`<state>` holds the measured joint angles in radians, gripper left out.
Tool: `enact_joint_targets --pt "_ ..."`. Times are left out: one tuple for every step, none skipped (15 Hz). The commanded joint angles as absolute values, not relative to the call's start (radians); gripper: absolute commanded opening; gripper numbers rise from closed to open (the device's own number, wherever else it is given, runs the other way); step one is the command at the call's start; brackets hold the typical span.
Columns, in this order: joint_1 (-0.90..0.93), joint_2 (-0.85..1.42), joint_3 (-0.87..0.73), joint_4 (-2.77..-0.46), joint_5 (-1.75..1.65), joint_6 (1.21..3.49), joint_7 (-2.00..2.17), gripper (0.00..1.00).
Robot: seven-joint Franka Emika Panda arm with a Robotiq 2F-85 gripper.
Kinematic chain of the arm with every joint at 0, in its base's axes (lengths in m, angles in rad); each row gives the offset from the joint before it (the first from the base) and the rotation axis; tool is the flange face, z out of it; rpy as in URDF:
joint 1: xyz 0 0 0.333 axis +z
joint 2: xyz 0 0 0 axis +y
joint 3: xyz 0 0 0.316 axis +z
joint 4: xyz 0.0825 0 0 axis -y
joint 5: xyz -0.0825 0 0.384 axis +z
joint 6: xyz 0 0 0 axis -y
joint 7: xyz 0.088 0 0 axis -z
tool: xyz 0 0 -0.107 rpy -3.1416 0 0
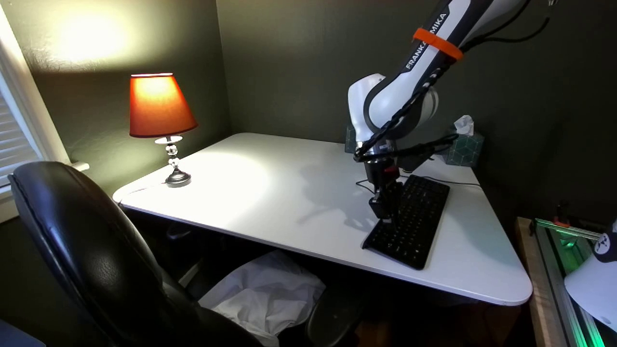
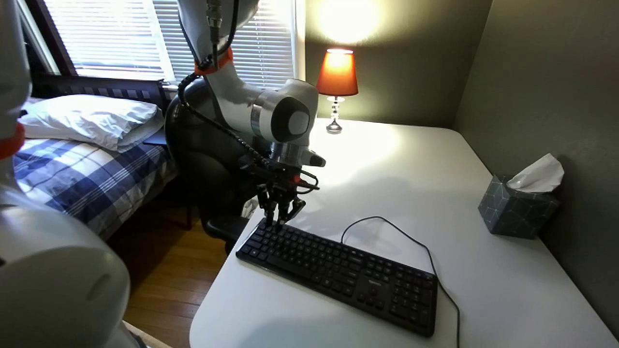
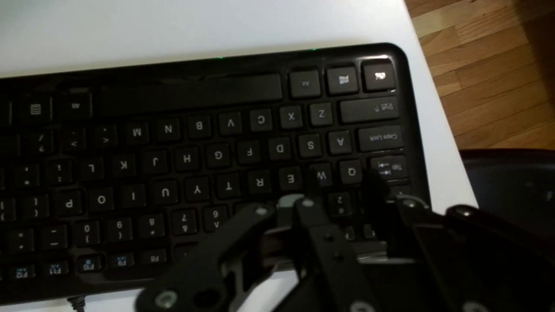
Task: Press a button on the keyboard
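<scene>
The black keyboard (image 1: pixel 420 217) lies flat on the white table; in an exterior view its whole length shows (image 2: pixel 338 270). In the wrist view the keyboard (image 3: pixel 186 158) appears with its letters upside down. My gripper (image 3: pixel 344 184) is over the Q, W, Tab and number-key end, fingers pointing down. The fingers are apart with nothing between them; the Q and 2 keys show in the gap. In both exterior views the gripper (image 1: pixel 389 220) (image 2: pixel 274 223) is low over the keyboard's end near the table edge. Whether the fingertips touch keys I cannot tell.
The white table (image 1: pixel 289 188) has its edge close beside the gripper. The keyboard's thin cable (image 2: pixel 411 237) runs across the table. A tissue box (image 2: pixel 520 208) stands by the wall. A lamp (image 1: pixel 161 108) stands at the table's end. A black chair (image 1: pixel 87 255) stands at the edge.
</scene>
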<state>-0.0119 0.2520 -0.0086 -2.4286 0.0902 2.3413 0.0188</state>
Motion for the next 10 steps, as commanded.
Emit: enact_joint_targets --pt "-0.004 0.185 -0.009 -2.487 0.077 2.354 0.045 0.64" --pt "-0.003 0.174 -0.009 -2.494 0.075 2.355 0.048 0.71" --pt "-0.003 0.164 -0.009 -2.501 0.074 2.357 0.049 0.79" --pt "-0.002 0.153 -0.009 -2.507 0.072 2.357 0.052 0.86" --pt "-0.001 0.143 -0.009 -2.515 0.071 2.36 0.057 0.93" --pt "0.0 0.133 -0.009 -2.522 0.069 2.361 0.063 0.99" --pt "0.0 0.124 -0.009 -2.527 0.067 2.36 0.066 1.0" --pt "0.001 0.117 -0.009 -2.531 0.066 2.361 0.071 1.0" --pt "0.002 0.108 -0.008 -2.538 0.064 2.362 0.074 1.0" --pt "0.003 0.099 -0.008 -2.544 0.062 2.364 0.08 1.0"
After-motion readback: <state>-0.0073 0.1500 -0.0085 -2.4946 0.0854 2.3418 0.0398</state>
